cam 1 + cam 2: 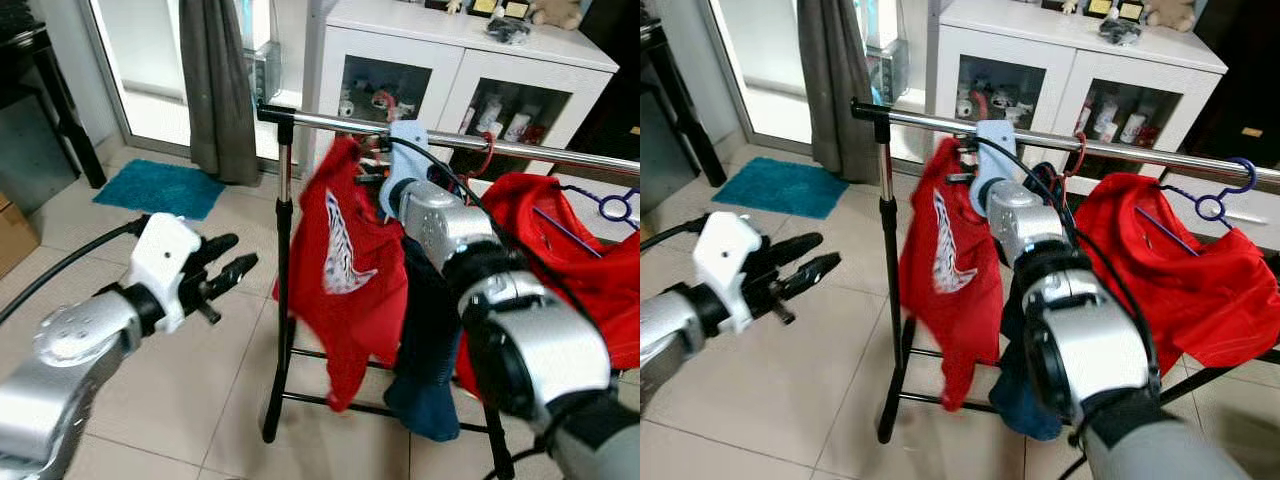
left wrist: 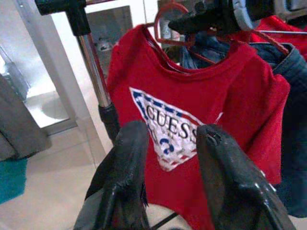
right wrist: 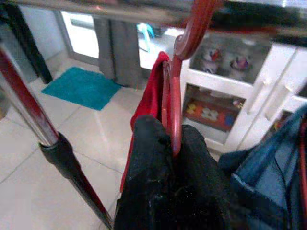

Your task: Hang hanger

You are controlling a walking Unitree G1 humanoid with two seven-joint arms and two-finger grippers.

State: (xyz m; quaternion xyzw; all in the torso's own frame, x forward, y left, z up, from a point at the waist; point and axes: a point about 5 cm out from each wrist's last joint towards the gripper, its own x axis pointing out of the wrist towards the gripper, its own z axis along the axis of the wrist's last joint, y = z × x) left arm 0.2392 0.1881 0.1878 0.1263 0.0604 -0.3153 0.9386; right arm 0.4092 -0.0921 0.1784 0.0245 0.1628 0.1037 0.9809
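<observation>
Right arm, silver, nearest the head camera, reaching forward and up to the rail; right gripper (image 3: 175,143), fingers closed on the stem of the red hanger (image 3: 184,45), whose hook rises directly above the fingers to the chrome rail (image 1: 520,148); hook appears at or against the rail, but whether it is fully seated over it cannot be told; the rail's long axis runs across the scene, left to right, so the hook must cross it from the robot's side and settle downward, by judgement a short lift and lower; the right arm is the nearer and the only one engaged. Red T-shirt (image 1: 345,260) with a printed triangle logo hangs from this hanger, just beside the rack's upright post (image 1: 283,200); a dark blue denim garment (image 1: 425,330) hangs next to it, partly behind the arm; another red garment (image 1: 1180,260) on a purple hanger (image 1: 1225,195) lies draped further to the right. Left gripper (image 1: 225,268), fingers parted and holding nothing, hovers well apart to the left of the post, pointing toward the shirt. Surface: pale tiled floor (image 1: 190,380); room: white glass-doored cabinet (image 1: 450,70) behind the rack, grey curtain (image 1: 215,80), teal mat (image 1: 160,187) by the doorway.
</observation>
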